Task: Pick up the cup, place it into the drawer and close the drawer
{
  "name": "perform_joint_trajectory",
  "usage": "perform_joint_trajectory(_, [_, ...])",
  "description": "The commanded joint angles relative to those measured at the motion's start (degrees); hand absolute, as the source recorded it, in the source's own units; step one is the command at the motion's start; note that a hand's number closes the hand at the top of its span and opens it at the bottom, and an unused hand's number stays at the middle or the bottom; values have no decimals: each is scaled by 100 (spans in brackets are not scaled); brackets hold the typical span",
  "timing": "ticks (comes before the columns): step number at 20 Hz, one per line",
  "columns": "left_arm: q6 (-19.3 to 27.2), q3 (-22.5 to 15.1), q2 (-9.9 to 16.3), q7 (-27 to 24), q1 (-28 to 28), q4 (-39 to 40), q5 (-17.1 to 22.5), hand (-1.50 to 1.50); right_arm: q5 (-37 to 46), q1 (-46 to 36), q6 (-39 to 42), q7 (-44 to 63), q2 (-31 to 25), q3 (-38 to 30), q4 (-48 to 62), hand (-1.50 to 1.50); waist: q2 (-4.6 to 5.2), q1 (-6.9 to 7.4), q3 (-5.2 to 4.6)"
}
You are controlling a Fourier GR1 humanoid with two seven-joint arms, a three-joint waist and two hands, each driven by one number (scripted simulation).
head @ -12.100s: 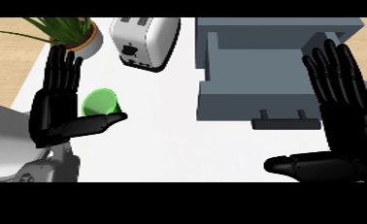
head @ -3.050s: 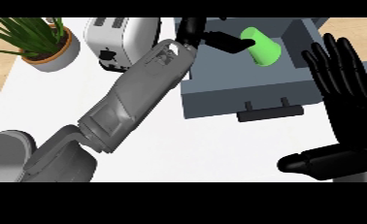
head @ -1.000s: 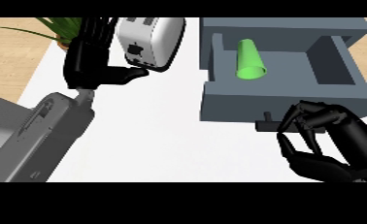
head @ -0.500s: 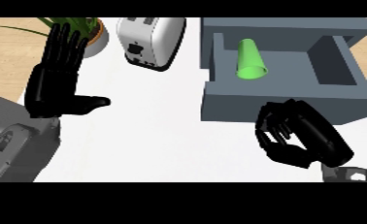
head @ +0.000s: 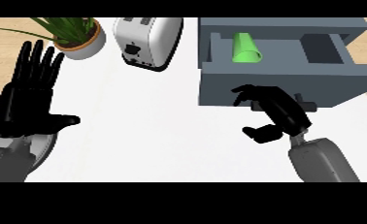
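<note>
We saw the green cup lying on its side inside the open grey drawer, with the right hand, fingers curled and holding nothing, at the drawer's front by the handle. The left hand rested flat and spread at the left edge, near a white toaster and potted plant; we read no labels or writing anywhere.

A single head view looks steeply down at the white desk, forearms entering from its lower edge.
</note>
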Motion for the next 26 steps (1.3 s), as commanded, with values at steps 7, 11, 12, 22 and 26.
perform_joint_trajectory(7, [-737, 492, -259, -103, 411, 207, -278, -150, 572, -1483, -837, -867, 482, -424, 3098, -150, 13, -17, 1])
perform_joint_trajectory(11, [-1104, 836, -15, -5, 776, 37, -188, -150, 512, -2071, -898, -1130, 602, -672, 4035, -150, 13, 14, 2])
perform_joint_trajectory(12, [-1037, 724, -282, -125, 422, 514, -297, -150, 398, -2201, -854, -1486, 379, -855, 4427, -150, 32, 1, 2])
perform_joint_trajectory(22, [-1094, 712, -350, 137, 329, 216, -294, -150, 319, -3776, -776, -1997, -10, -1457, 6472, -150, 108, 226, 12])
perform_joint_trajectory(26, [-1392, 745, -341, -59, 348, 494, -369, -150, 301, -4051, -820, -1989, -182, -1581, 6752, -150, 173, 343, 13])
